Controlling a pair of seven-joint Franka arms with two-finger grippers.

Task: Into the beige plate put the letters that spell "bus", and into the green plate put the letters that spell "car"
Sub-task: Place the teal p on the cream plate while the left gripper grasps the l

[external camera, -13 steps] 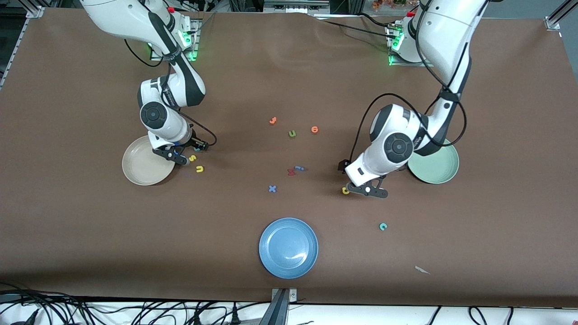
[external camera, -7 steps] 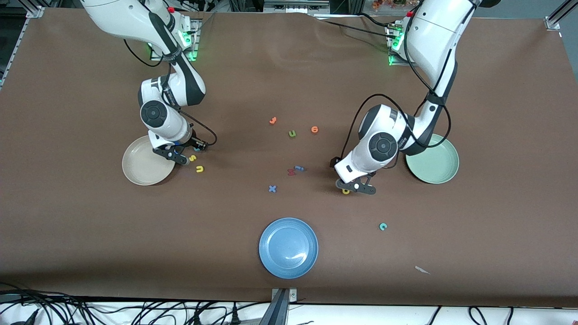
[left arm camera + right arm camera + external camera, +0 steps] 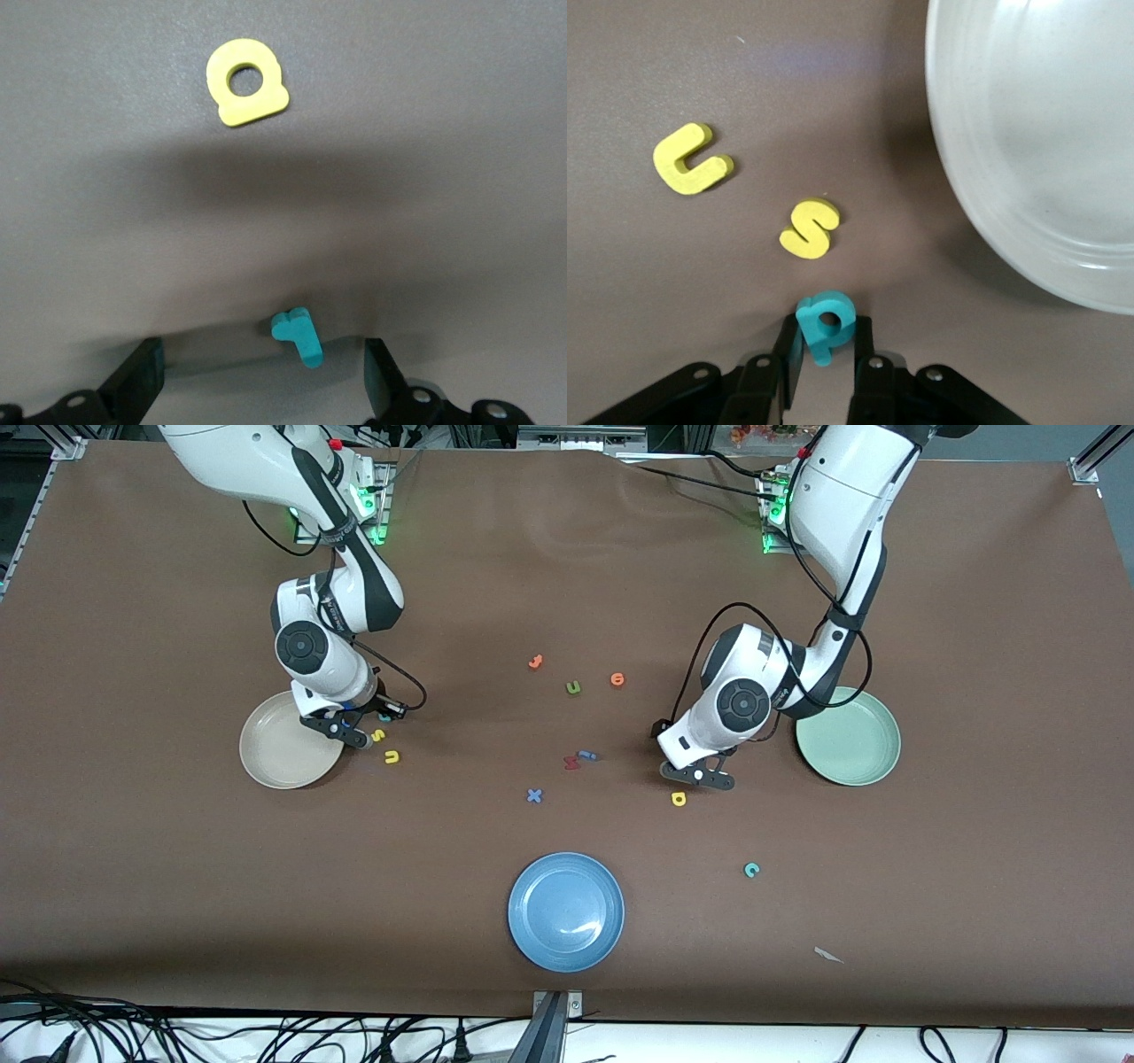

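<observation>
My right gripper (image 3: 824,354) sits low at the table beside the round cream-beige plate (image 3: 279,757), its fingers clamped on the small teal foam "b" (image 3: 825,325). The yellow foam "s" (image 3: 378,735) and the yellow foam "u" (image 3: 391,757) lie on the brown tabletop just beside that plate's rim, the "u" nearer the front camera. The plate itself holds nothing that I can see.

My left gripper (image 3: 261,381) hovers low over the table with its fingers wide apart, straddling the light teal hooked foam "r" (image 3: 299,335) without touching it. The round yellow foam "a" (image 3: 679,799) lies close by, and the teal foam "c" (image 3: 751,870) lies nearer the front edge of the table. The pale mint-green plate (image 3: 849,735), toward the left arm's end, shows nothing in it.

So I judge that no letter has been delivered: all six remain, one gripped, one about to be.
</observation>
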